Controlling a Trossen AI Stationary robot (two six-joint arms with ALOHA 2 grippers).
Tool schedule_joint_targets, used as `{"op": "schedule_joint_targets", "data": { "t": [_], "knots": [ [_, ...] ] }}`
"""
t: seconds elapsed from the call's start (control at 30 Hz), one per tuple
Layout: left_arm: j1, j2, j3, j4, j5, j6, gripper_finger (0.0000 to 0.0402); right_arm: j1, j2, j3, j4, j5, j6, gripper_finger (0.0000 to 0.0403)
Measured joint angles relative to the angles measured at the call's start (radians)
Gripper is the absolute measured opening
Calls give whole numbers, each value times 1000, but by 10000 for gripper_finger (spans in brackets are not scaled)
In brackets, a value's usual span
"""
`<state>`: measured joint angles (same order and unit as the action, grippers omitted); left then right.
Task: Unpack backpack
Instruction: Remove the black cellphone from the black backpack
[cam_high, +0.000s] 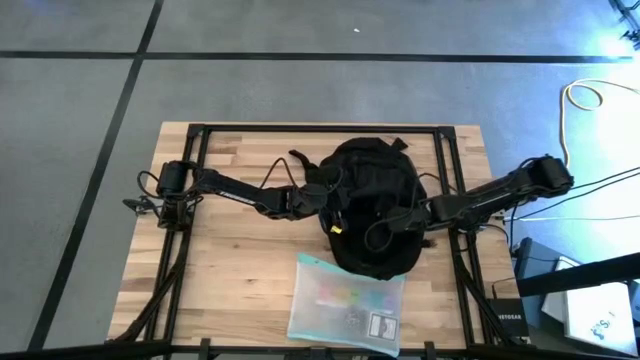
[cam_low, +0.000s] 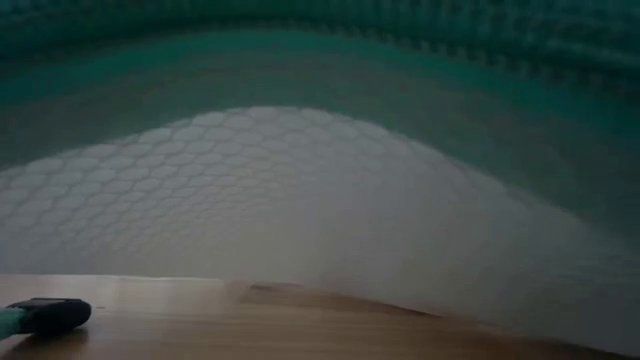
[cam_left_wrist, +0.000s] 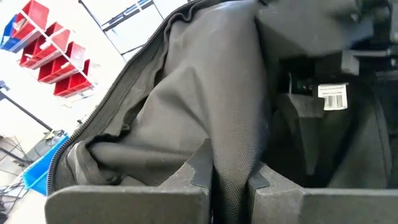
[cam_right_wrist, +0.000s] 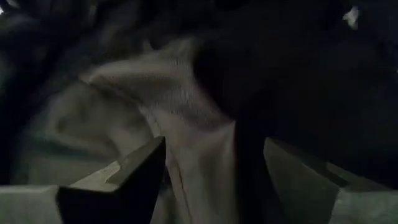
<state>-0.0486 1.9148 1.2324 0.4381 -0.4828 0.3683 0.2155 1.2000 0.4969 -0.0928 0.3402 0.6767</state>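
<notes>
The black backpack lies on the middle of the table with its top opened. My left gripper is at the backpack's left side and is shut on its fabric. My right gripper reaches in from the right, down into the opening. In the right wrist view its fingers stand open over pale lining in the dark inside. A translucent teal-edged zip pouch lies flat on the table near the front edge. It fills the low view. My left gripper pinches a raised fold of the backpack's grey lining between its two fingers, beside the zipper edge of the opening. The fold stands up from between the fingers, drawn away from the bag. My right gripper is inside the backpack with lining between its open fingers. Whether they touch it I cannot tell.
The wooden table has a black frame along its edges. The pouch's black zipper pull rests on the wood close to the low camera. A yellow cable lies on the floor to the right.
</notes>
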Motion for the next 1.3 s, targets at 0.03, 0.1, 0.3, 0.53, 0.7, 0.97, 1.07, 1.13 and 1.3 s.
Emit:
{"op": "schedule_joint_targets", "data": {
  "t": [0.03, 0.1, 0.3, 0.53, 0.7, 0.97, 1.07, 1.13, 1.3],
  "knots": [
    [0, 0, 0, 2, 0, 0, 8, 0, -1, 0, 5, 2, -1, 257],
    [0, 0, 0, 5, -1, -1, 8, -1, 2, 0, 10, 23, -3, 257],
    [0, 0, 0, 5, 0, 2, 8, -1, 3, 0, 19, -45, -35, 257],
    [0, 0, 0, 0, 1, 5, 8, -1, -13, -1, 10, -115, -102, 257],
    [0, 0, 0, -2, 1, 8, 8, 0, -30, -1, 12, -89, -109, 257],
    [0, 0, 2, 1, 0, 9, 8, 0, -122, -1, 10, 74, -107, 257],
    [1, 0, 2, 7, 0, 7, 8, 0, -115, 0, -6, 164, -67, 257],
    [2, 0, 2, 12, 2, 5, 8, 0, -85, 1, -25, 222, -28, 257],
    [-1, 0, 2, 16, 5, 2, 8, 1, 35, 1, 24, 339, -7, 257]
  ]
}}
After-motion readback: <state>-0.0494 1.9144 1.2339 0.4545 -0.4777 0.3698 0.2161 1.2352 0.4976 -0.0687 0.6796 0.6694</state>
